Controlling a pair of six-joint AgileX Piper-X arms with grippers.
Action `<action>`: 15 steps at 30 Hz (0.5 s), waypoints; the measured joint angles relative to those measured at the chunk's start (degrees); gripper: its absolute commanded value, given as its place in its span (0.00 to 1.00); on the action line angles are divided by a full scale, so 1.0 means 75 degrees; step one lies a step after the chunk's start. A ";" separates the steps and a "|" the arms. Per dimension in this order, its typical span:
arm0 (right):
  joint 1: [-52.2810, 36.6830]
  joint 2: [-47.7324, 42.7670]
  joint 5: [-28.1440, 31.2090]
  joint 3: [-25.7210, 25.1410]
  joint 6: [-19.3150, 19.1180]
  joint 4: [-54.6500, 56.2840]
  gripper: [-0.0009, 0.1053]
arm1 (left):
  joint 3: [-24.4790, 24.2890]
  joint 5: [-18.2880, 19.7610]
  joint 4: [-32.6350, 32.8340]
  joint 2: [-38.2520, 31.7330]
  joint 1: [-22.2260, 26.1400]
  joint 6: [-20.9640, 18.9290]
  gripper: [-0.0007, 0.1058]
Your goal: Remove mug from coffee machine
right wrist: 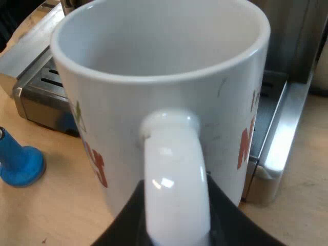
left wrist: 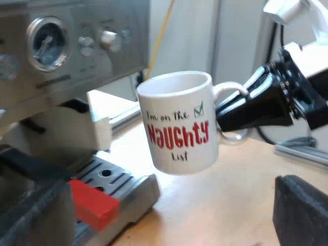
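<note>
The right gripper pinches only the handle of the mug, held aloft just beside the drip tray, so the mug could pivot in that narrow grip and drop.

Count: 1 espresso machine. On its front panel: 1 round gauge, 1 knob, and small buttons btwn them, no. unclear. At machine's front: 1 dark holder handle w/ 1 red end. At machine's base: 1 slotted drip tray. Just off machine's front: 1 white mug w/ 1 handle, and 1 right gripper w/ 2 black fingers at that handle. Near machine's base corner: 1 blue tamper, on 1 wooden table.
</note>
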 measured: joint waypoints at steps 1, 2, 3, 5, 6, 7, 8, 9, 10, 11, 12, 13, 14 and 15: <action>0.0000 -0.0112 0.0000 0.0000 0.0008 0.0095 0.01 | 0.0001 0.0000 0.0021 0.0000 -0.0121 -0.0012 0.75; 0.0000 -0.0374 0.0000 0.0000 0.0032 0.0356 0.01 | 0.0001 0.0000 0.0028 0.0000 -0.0333 -0.0005 0.75; 0.0000 -0.0469 0.0000 0.0000 0.0029 0.0436 0.01 | 0.0001 0.0000 0.0025 0.0000 -0.0433 -0.0005 0.75; 0.0000 -0.0872 0.0102 0.0000 0.0145 0.0765 0.01 | 0.0001 0.0014 0.0040 0.0045 -0.0801 -0.0005 0.75; 0.0000 -0.0932 0.0177 0.0000 0.0203 0.0843 0.01 | -0.0015 0.0021 0.0037 0.0065 -0.0902 -0.0005 0.75; 0.0015 -0.1092 0.0383 0.0000 0.0458 0.1030 0.01 | -0.0021 0.0018 0.0037 0.0166 -0.1091 -0.0005 0.75; 0.0008 -0.1202 0.0630 0.0000 0.0647 0.1177 0.01 | -0.0018 0.0018 0.0037 0.0289 -0.1246 -0.0005 0.75; 0.0008 -0.1247 0.0724 0.0000 0.0724 0.1260 0.01 | -0.0018 0.0018 0.0037 0.0328 -0.1285 -0.0005 0.75; 0.0008 -0.1324 0.0962 0.0000 0.0909 0.1408 0.01 | -0.0018 0.0041 0.0023 0.0467 -0.1386 -0.0005 0.75; 0.0008 -0.1354 0.1229 0.0000 0.1024 0.1604 0.01 | -0.0018 0.0038 0.0001 0.0602 -0.1483 -0.0005 0.75; 0.0008 -0.1354 0.1266 0.0000 0.1038 0.1684 0.01 | -0.0018 0.0038 -0.0019 0.0678 -0.1537 -0.0005 0.75; 0.0008 -0.1351 0.1321 0.0000 0.1051 0.1785 0.01 | -0.0018 0.0038 -0.0121 0.0889 -0.1619 -0.0005 0.75; 0.0008 -0.1351 0.1355 0.0000 0.1046 0.1871 0.01 | -0.0018 0.0038 -0.0242 0.1078 -0.1710 -0.0005 0.75; 0.0008 -0.1351 0.1381 0.0000 0.1046 0.1926 0.01 | -0.0018 0.0053 -0.0282 0.1173 -0.1737 -0.0005 0.75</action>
